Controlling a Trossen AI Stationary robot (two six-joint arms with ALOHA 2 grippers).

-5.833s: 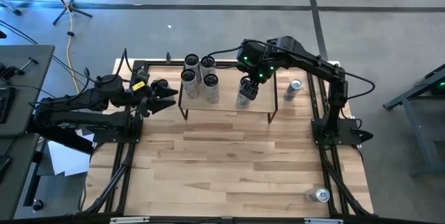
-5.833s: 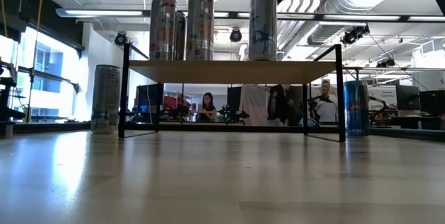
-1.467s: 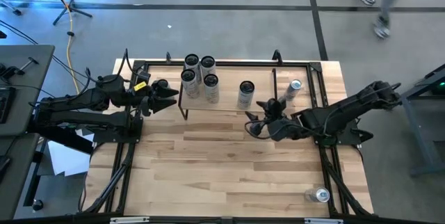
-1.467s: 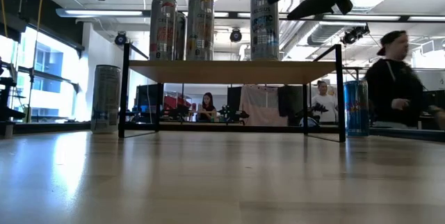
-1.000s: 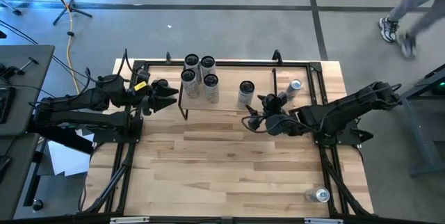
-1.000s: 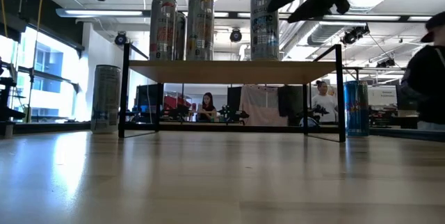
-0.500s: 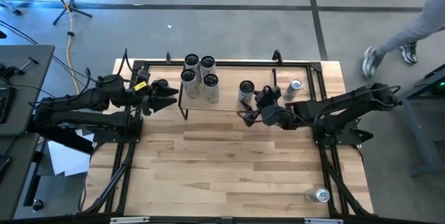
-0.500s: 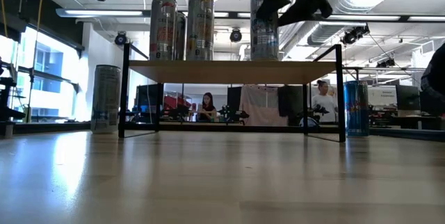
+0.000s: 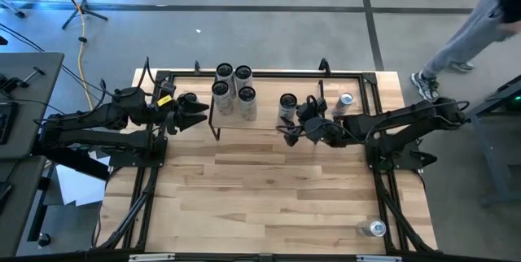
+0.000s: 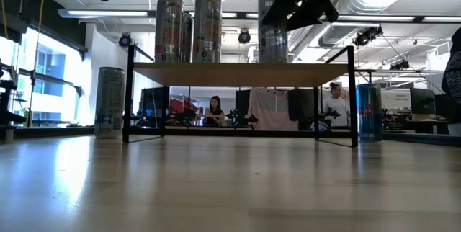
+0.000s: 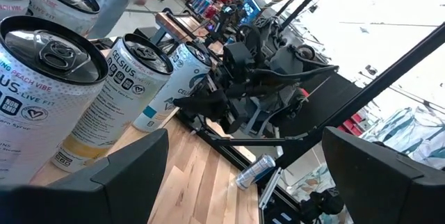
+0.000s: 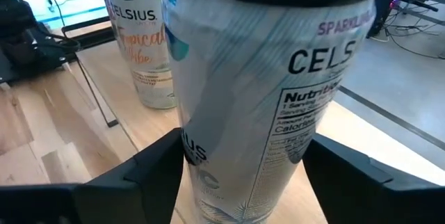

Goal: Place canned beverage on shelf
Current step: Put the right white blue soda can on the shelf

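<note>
Room and obstacles around the shelf

On the shelf (image 9: pixel 264 124) we see four cans (image 9: pixel 234 91) clustered at its left end and a single can (image 9: pixel 286 107) right of the middle, with bare wood between them and more toward the right end. The right gripper (image 9: pixel 295 122), fingers spread, sits against that single can and fills the shelf's front edge there. The left gripper (image 9: pixel 194 114) hangs just off the left end, beside a dark can (image 9: pixel 186 99). A blue can (image 9: pixel 344 104) stands just past the right end. In front of the shelf the table (image 9: pixel 269 197) lies bare, apart from one can (image 9: pixel 376 229) at the near right corner.
</note>
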